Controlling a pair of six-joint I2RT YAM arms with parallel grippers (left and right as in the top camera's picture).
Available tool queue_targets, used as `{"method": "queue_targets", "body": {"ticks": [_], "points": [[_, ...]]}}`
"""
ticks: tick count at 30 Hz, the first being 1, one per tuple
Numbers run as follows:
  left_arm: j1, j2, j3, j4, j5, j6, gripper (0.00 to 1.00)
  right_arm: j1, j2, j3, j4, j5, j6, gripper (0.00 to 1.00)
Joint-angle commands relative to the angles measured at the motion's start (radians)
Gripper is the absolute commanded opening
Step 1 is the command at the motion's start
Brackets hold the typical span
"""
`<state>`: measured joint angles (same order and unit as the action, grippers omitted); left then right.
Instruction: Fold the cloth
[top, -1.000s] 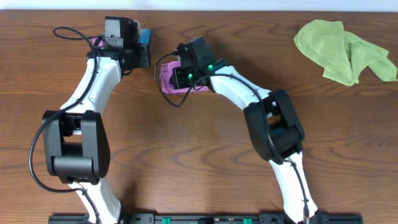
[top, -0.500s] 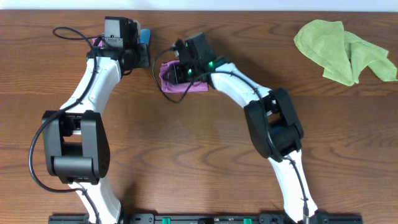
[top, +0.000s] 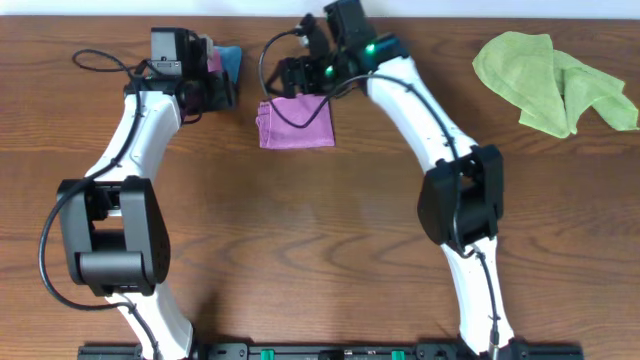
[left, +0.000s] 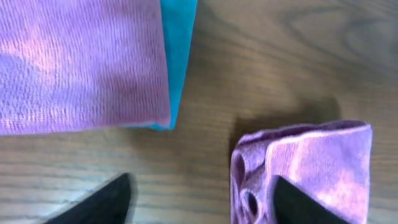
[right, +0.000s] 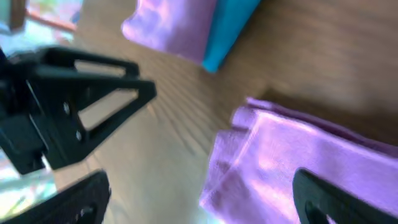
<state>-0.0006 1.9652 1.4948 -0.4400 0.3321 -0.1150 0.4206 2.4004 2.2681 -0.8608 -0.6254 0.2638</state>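
Now left gripper (left: 199, 206) and right gripper (right: 202, 199) have let go, wide and empty; soft purple microfibre cloth (top: 295, 123) lies folded

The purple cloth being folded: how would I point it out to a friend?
On the brown wooden table, look near the far edge, about midway along. The folded purple microfibre cloth lies alone on bare wood; the other purple cloth, left of it, rests on a teal cloth, and the crumpled lime-green cloth is far right.
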Motion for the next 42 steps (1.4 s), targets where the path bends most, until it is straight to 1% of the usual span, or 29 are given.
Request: {"method": "queue_targets", "body": {"ticks": [1,4,8,11,14,18,22,26,31,34,38,42], "points": [[0.000,-0.007,0.011,-0.036,0.076,0.003,0.97,-0.042,0.012,0.124,-0.137,0.163,-0.132,0.96],[-0.003,-0.007,0.009,-0.077,0.139,0.003,0.95,-0.069,0.012,0.241,-0.323,0.309,-0.200,0.97],[-0.005,-0.007,-0.012,-0.099,0.247,0.003,0.95,-0.101,0.012,0.371,-0.509,0.471,-0.245,0.96],[-0.010,-0.007,-0.039,-0.111,0.297,0.003,0.95,-0.125,0.008,0.455,-0.621,0.532,-0.269,0.94],[-0.022,-0.007,-0.066,-0.143,0.323,0.003,0.96,-0.158,-0.039,0.463,-0.647,0.536,-0.269,0.91],[-0.061,-0.007,-0.069,-0.226,0.311,0.030,0.95,-0.203,-0.140,0.459,-0.665,0.577,-0.270,0.91],[-0.109,-0.008,-0.069,-0.242,0.301,0.030,0.95,-0.256,-0.271,0.405,-0.665,0.576,-0.281,0.92],[-0.135,-0.010,-0.069,-0.240,0.260,0.012,0.95,-0.308,-0.457,0.208,-0.612,0.576,-0.296,0.92],[-0.136,-0.011,-0.069,-0.244,0.262,0.002,0.96,-0.374,-0.766,-0.186,-0.460,0.557,-0.320,0.96],[-0.137,-0.014,-0.069,-0.248,0.261,0.002,0.95,-0.381,-0.949,-0.398,-0.368,0.558,-0.358,0.99],[-0.137,-0.031,-0.070,-0.256,0.253,0.011,0.96,-0.380,-1.197,-0.650,-0.266,0.584,-0.396,0.99],[-0.135,-0.063,-0.070,-0.272,0.184,0.015,0.95,-0.380,-1.463,-0.890,-0.191,0.649,-0.395,0.99]]}}
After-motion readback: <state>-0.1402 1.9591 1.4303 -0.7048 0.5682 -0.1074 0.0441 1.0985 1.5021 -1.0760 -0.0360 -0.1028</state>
